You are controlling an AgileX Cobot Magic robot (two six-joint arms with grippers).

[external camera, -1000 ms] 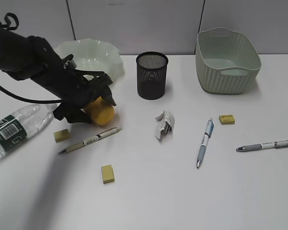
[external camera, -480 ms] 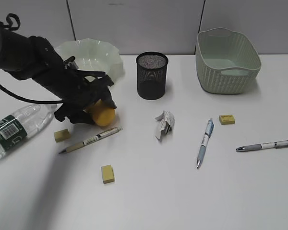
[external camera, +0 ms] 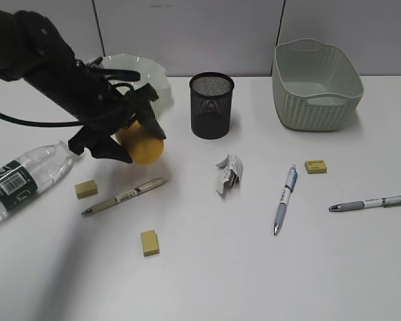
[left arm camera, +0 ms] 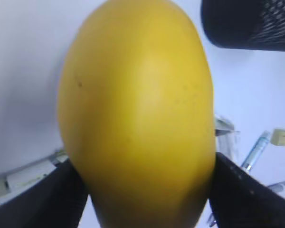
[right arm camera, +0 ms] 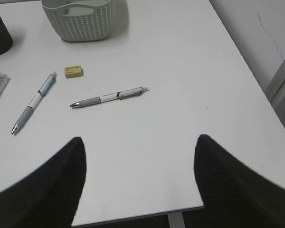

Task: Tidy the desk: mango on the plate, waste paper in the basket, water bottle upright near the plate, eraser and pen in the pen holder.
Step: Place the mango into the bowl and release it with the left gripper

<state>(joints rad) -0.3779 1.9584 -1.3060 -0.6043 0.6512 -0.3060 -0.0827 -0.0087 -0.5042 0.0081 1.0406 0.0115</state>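
mango (external camera: 142, 144) clamped in left end effector (external camera: 123, 137), above desk (external camera: 254, 267).

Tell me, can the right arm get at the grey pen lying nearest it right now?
Probably yes. The right gripper is open and empty, and the grey pen lies alone on bare desk ahead of it, nothing between.

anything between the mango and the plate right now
Nothing visible. The left gripper holds the mango just in front of the plate, and only the arm itself crosses the plate's near rim. The pen holder stands off to the right, clear of that path.
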